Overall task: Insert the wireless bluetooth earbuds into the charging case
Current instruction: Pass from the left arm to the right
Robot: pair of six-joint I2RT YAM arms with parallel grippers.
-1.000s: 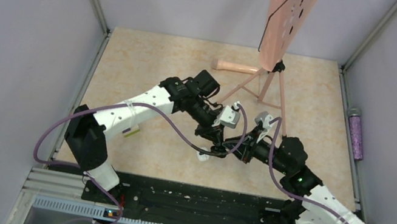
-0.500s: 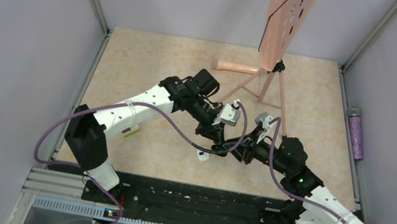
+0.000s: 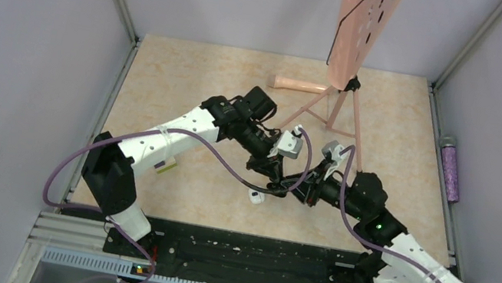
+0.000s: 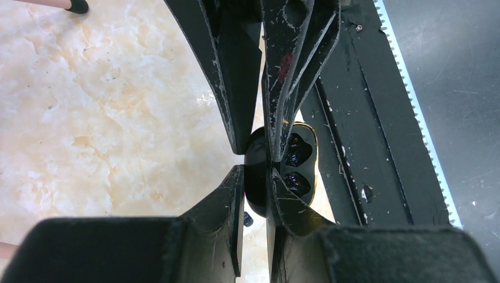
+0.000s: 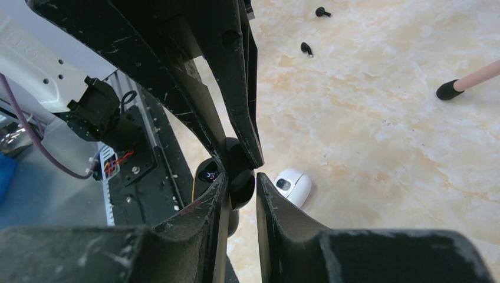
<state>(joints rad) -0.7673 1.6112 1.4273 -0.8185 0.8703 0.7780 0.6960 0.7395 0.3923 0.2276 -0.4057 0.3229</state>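
The black charging case (image 4: pixel 257 158) hangs above the table, and my left gripper (image 4: pixel 255 171) is shut on its rounded half. Its open half (image 4: pixel 302 168) has a yellow rim and two glossy dark hollows. My right gripper (image 5: pixel 242 177) comes in from the opposite side, its jaws narrowly apart around the same rounded part (image 5: pixel 240 184). One finger lies against it and a sliver of gap shows at the other. Two tiny black earbuds (image 5: pixel 306 49) (image 5: pixel 322 11) lie on the table beyond. In the top view both grippers (image 3: pixel 271 178) (image 3: pixel 292 185) meet mid-table.
A small white rounded object (image 5: pixel 293 186) (image 3: pixel 254 197) lies on the table right under the grippers. A pink stand with a board (image 3: pixel 361 28) and a pink cylinder (image 3: pixel 300 86) stand at the back. A purple-and-yellow block (image 3: pixel 165 166) sits left, and the black rail (image 3: pixel 243 257) runs along the near edge.
The right wrist has barely moved. The left arm and the white object stay where they were.
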